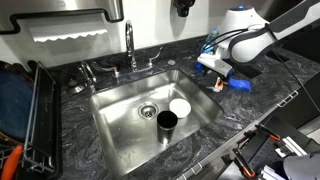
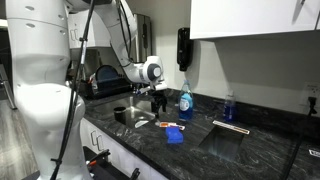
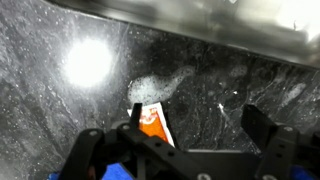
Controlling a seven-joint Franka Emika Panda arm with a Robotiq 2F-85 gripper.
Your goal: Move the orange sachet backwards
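The orange sachet lies flat on the dark marble counter; it also shows in both exterior views. My gripper is open and hangs just above the counter. Its left finger stands right at the sachet's edge and its right finger is well off to the side, with bare counter between them. In the exterior views the gripper sits over the counter beside the sink. Nothing is held.
A steel sink holds a black cup and a white bowl. A faucet stands behind it. A blue object lies next to the sachet. A blue soap bottle stands by the wall.
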